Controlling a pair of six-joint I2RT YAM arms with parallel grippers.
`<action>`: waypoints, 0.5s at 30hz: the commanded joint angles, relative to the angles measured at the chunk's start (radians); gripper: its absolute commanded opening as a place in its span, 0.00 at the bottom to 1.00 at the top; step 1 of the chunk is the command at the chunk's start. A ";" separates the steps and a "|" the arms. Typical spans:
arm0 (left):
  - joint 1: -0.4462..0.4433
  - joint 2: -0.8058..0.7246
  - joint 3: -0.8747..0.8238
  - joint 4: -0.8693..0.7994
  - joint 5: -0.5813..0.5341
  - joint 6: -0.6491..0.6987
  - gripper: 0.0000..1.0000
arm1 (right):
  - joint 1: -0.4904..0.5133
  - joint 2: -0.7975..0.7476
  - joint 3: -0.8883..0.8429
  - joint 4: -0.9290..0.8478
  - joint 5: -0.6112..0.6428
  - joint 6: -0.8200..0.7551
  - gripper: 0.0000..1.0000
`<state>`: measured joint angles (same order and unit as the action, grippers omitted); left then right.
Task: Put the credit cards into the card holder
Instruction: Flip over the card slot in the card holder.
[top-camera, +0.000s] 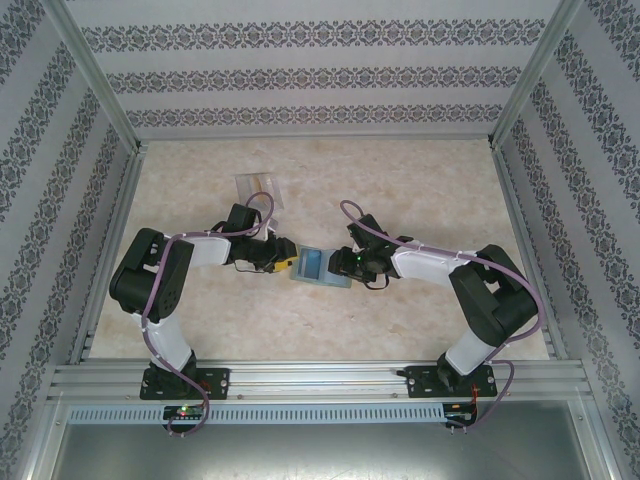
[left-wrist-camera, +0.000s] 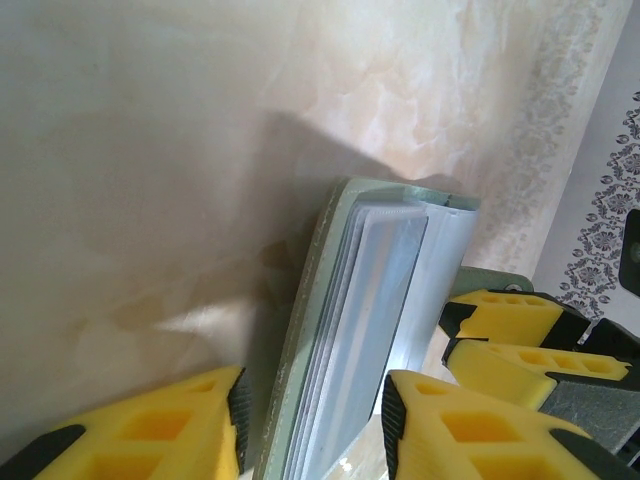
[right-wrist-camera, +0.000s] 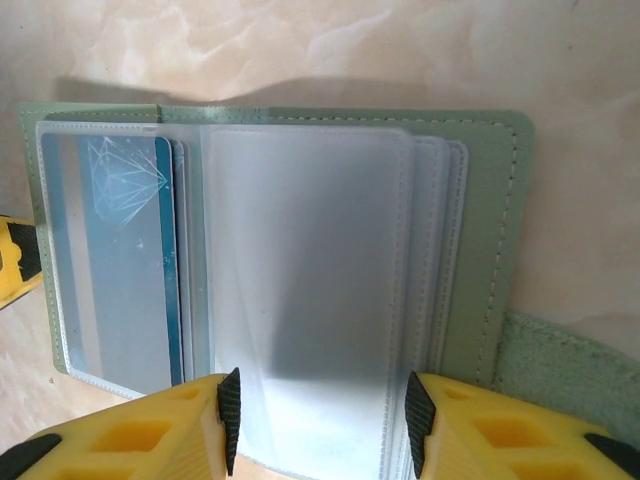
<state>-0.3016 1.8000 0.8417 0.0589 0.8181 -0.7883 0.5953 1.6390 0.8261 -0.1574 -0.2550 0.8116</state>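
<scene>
The card holder (right-wrist-camera: 490, 250), a grey-green bifold wallet (top-camera: 318, 266), lies open on the table between both arms. Its clear sleeves (right-wrist-camera: 310, 260) fan out, and a bluish credit card (right-wrist-camera: 120, 270) sits inside the left sleeve. My right gripper (right-wrist-camera: 318, 400) is open, its yellow fingers straddling the middle sleeve at the wallet's near edge. My left gripper (left-wrist-camera: 312, 400) is open around the wallet's other side, which runs edge-on (left-wrist-camera: 300, 350) between its fingers with a small gap at each pad. In the top view, the left gripper (top-camera: 283, 262) and right gripper (top-camera: 346, 264) face each other across the wallet.
A clear plastic box (top-camera: 258, 188) stands behind the left gripper. The wallet's green strap (right-wrist-camera: 565, 365) trails on the marble-patterned table (top-camera: 400, 190). Patterned walls close in the back and both sides.
</scene>
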 joint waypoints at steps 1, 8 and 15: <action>-0.008 0.005 0.014 -0.018 -0.002 0.017 0.39 | -0.001 -0.020 -0.002 -0.020 0.006 -0.006 0.50; -0.007 0.008 0.011 -0.013 -0.001 0.017 0.38 | -0.002 -0.036 -0.008 -0.037 0.021 -0.016 0.52; -0.007 0.010 0.010 -0.014 -0.001 0.017 0.37 | 0.000 -0.033 -0.004 -0.034 0.020 -0.012 0.50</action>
<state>-0.3016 1.8000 0.8417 0.0589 0.8181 -0.7883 0.5953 1.6245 0.8261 -0.1764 -0.2504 0.8108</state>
